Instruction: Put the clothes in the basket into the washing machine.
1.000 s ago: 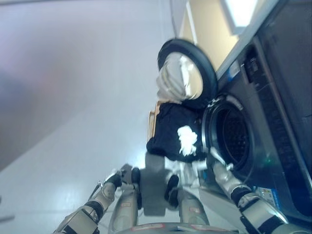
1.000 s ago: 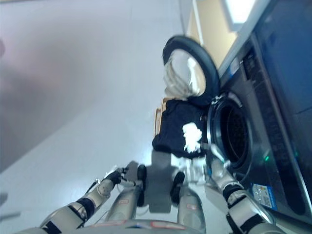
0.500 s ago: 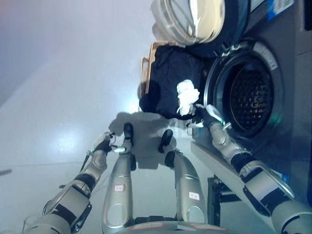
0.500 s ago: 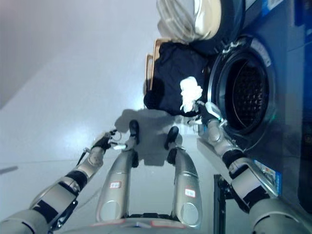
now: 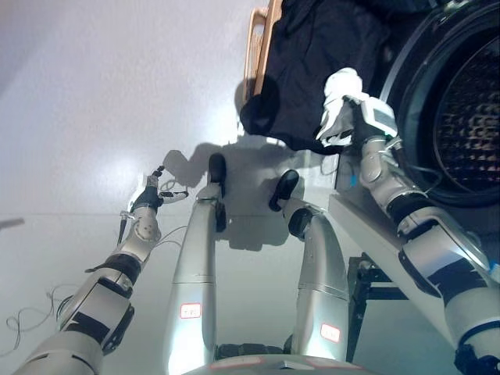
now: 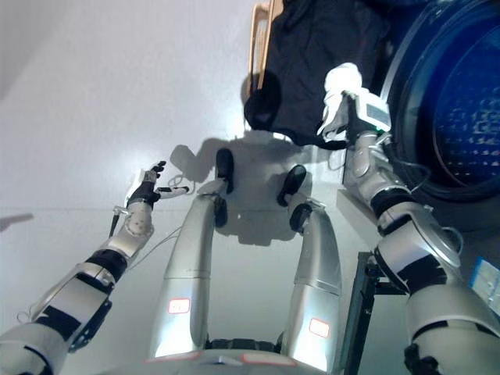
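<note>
— What changed since a moment ago?
— Raised, my right hand (image 5: 344, 117) has come up against the dark clothes (image 5: 316, 66); my view has tipped lower too.
— Start close: your left hand (image 6: 148, 187)?
— Out over the pale floor (image 5: 101, 101), fingers loosely spread, holding nothing.
— And the right?
— Its fingers are on the lower edge of the clothes; they clamp a white cloth.
— Farther on?
— The clothes heap over the wooden basket (image 5: 258, 43); just right, the washing machine (image 5: 461, 117) drum gapes.
</note>
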Robot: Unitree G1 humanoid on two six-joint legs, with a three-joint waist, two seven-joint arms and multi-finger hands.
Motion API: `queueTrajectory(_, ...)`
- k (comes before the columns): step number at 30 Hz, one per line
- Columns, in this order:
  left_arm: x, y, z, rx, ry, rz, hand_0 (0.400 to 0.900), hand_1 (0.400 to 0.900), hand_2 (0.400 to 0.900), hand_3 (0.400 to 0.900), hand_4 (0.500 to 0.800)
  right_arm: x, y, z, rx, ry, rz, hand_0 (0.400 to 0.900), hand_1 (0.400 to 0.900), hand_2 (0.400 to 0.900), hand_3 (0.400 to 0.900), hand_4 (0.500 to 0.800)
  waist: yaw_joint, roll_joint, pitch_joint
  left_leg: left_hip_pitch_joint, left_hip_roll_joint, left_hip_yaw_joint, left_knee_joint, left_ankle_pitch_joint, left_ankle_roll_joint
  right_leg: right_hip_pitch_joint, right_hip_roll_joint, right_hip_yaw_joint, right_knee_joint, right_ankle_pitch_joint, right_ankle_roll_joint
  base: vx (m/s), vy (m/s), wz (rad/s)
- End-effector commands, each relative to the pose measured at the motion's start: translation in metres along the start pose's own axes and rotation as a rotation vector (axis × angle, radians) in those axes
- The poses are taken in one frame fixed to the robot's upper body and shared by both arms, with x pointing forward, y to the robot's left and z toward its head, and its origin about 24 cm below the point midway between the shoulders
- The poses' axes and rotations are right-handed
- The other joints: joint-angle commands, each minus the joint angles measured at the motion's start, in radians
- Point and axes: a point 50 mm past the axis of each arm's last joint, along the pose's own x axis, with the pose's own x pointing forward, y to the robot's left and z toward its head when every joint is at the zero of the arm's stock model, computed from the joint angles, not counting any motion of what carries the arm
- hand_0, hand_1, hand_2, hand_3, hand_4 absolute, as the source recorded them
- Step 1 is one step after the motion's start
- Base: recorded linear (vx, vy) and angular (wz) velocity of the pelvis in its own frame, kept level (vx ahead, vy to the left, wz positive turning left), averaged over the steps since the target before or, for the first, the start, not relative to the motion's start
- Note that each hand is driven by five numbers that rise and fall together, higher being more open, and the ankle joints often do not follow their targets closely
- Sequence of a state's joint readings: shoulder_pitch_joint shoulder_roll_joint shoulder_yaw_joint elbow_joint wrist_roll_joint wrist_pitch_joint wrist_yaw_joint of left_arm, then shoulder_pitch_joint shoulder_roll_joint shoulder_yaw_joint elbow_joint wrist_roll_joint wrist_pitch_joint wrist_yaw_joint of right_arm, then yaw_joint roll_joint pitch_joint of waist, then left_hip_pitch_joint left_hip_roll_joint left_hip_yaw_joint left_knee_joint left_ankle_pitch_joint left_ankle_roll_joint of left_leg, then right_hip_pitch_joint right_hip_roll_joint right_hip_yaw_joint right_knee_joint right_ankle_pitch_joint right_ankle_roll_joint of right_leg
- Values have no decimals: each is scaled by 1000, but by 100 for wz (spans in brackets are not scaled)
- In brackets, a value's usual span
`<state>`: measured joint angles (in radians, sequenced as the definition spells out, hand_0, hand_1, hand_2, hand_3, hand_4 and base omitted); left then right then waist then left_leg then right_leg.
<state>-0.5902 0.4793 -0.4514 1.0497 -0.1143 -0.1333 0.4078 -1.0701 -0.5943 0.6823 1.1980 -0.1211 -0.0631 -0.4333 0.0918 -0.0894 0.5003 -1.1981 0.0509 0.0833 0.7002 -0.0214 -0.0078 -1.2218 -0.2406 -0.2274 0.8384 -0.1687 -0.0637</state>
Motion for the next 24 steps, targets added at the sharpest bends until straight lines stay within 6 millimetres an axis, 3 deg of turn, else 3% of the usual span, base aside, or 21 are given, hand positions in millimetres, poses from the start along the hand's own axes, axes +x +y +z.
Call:
queueTrajectory(1,-21,-4,-41,-69,117,55,900,900,900,900,800,-1,-20,-36,-95,88,-62,900,900,900,900,800,-13,77,-149,-99,2,-19,-16,-22,-59,-60,15,59,19,26,76,6,51,-3)
queueTrajectory(5,-26,-13,-39,-87,107,33,900,900,900,900,800,-1,-32,-52,-110,164,-81,900,900,900,900,800,-4,96,-157,-151,-6,-18,12,-30,-55,-113,9,74,52,11,72,14,30,5)
queueTrajectory(8,-31,-21,-36,-108,78,20,900,900,900,900,800,0,-38,-54,-106,185,-96,900,900,900,900,800,3,104,-156,-181,-12,-18,26,-31,-52,-148,6,82,75,0,68,23,3,8)
queueTrajectory(11,-33,-22,-31,-118,42,17,900,900,900,900,800,-3,-30,-57,-104,186,-79,900,900,900,900,800,6,108,-160,-192,-20,-21,30,-32,-51,-160,7,83,77,-4,66,31,-3,2)
queueTrajectory(12,-34,-22,-30,-122,36,19,900,900,900,900,800,-4,-29,-58,-99,190,-77,845,845,845,845,767,7,109,-162,-191,-21,-20,26,-31,-51,-157,7,81,75,-7,66,38,-7,3)
queueTrajectory(13,-35,-23,-33,-114,41,17,900,900,900,900,800,-6,-25,-58,-86,196,-76,614,614,614,614,628,8,110,-168,-186,-22,-19,13,-29,-49,-155,12,78,69,-9,67,35,-5,2)
queueTrajectory(14,-36,-23,-34,-111,48,15,900,900,900,900,800,-6,-24,-59,-84,202,-72,500,500,500,500,560,9,110,-172,-185,-23,-19,9,-29,-48,-153,16,79,66,-8,67,0,0,0)
queueTrajectory(15,-36,-23,-34,-111,48,15,900,900,900,900,800,-6,-24,-59,-84,202,-72,427,427,427,427,516,9,110,-172,-185,-23,-19,9,-28,-48,-153,16,79,66,-8,67,0,0,0)
queueTrajectory(16,-36,-23,-36,-108,53,18,900,900,900,900,800,-7,-22,-58,-78,202,-72,400,400,400,400,500,11,110,-176,-184,-25,-20,6,-27,-48,-154,19,80,63,-8,66,0,0,0)
queueTrajectory(24,-36,-28,-39,-106,85,17,900,900,900,900,800,-8,-22,-61,-59,226,-87,400,400,400,400,500,12,112,-197,-163,-31,-17,-25,-18,-44,-144,21,85,44,2,67,1,4,-3)
